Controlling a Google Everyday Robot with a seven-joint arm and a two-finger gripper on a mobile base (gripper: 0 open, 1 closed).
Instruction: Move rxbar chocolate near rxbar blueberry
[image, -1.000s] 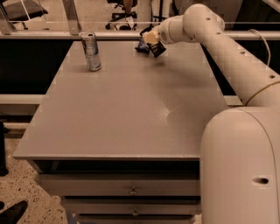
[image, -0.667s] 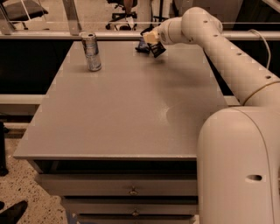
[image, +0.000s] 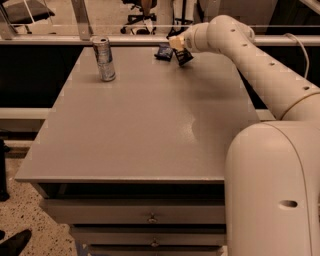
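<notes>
My gripper is at the far edge of the table, right of centre. It is opening to let go of the rxbar chocolate, a black wrapper that is tilted under the fingers just above the tabletop. The rxbar blueberry, a small dark navy wrapper, lies flat on the table right beside it, to the left of the gripper. The two bars are almost touching.
A silver drink can stands upright at the far left of the grey table. My white arm runs along the table's right side. A rail and office chairs lie behind the far edge. Drawers sit below the front edge.
The gripper and the black bar stay in almost the same spot by the blue bar. The near part of my arm has shifted slightly left.
</notes>
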